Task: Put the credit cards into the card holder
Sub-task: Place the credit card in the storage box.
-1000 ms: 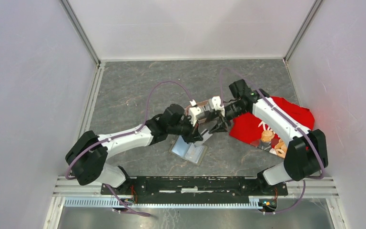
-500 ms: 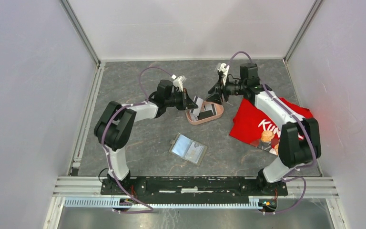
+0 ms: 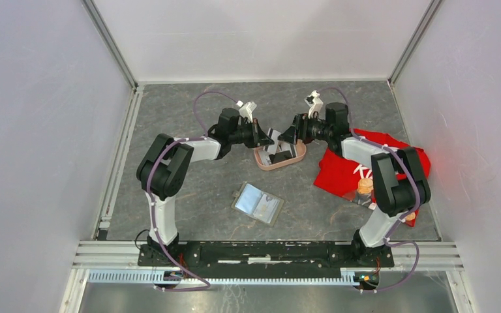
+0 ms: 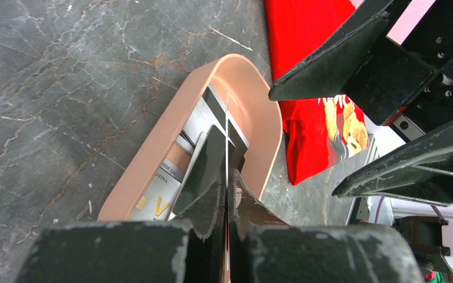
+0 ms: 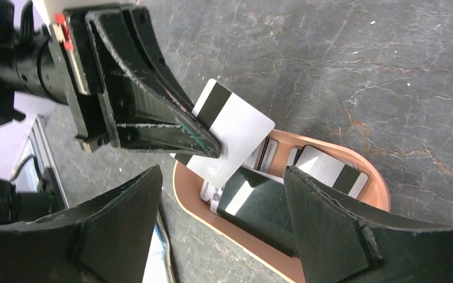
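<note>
Top external view: the card holder (image 3: 258,203) lies opened flat on the table (image 3: 182,130), near the arm bases and well apart from the tray (image 3: 275,167) beyond it. Whether its pockets hold anything cannot be told; the panels only shine pale. The pink oval tray holds several loose cards (image 5: 259,209), overlapping and tilted, some dark with a pale stripe and some pale with a dark stripe.

The left arm is folded at the elbow and reaches in from the left. The left gripper (image 3: 267,139) is pressed together on one card (image 5: 239,127), pinching it by a corner above the tray's left end. The left wrist view shows this card only edge-on, as a thin line. The right arm is also folded. The right gripper (image 3: 286,135) faces the left one across the tray, its fingers spread wide with nothing between them.

At the right a red cloth (image 3: 342,171) lies partly under the right arm. A printed picture (image 3: 365,187) on it is partly hidden.
</note>
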Tool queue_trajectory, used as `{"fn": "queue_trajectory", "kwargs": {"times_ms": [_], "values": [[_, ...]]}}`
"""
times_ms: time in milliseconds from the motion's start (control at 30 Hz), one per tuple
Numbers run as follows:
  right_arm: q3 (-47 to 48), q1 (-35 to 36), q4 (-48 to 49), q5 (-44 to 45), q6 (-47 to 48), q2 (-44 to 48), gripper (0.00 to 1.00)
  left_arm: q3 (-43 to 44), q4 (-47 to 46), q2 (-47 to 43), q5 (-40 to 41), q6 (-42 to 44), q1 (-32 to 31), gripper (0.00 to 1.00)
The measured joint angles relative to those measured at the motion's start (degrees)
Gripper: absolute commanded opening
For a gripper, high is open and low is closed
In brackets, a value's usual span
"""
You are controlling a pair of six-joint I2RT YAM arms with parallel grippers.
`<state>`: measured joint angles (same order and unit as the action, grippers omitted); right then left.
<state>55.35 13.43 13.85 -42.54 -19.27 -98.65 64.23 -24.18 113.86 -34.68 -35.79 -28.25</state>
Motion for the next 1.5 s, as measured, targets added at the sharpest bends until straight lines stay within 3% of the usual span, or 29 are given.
{"fn": "queue_trajectory", "kwargs": {"times_ms": [333,667,1333,1500], "values": [[-1.3,1.3,7.8,5.2,-16.7,-4.2,0.85,-1.8,-1.4,-0.1,2.9,0.0,-0.6,0.02],[-1.0,4.8,4.5,8.7,-20.2,-5.4,0.84,-5.5,-3.0,-2.2,5.2,0.0,-2.7,0.02],[0.6,4.9,5.7,8.3,-24.3,-7.5,0.63,-6.6,-3.5,-4.1,6.6,-0.8,-3.3,0.02],[0.7,4.9,6.4,7.8,-24.6,-7.8,0.61,-6.7,-3.5,-4.1,6.7,-0.8,-3.3,0.02]]}}
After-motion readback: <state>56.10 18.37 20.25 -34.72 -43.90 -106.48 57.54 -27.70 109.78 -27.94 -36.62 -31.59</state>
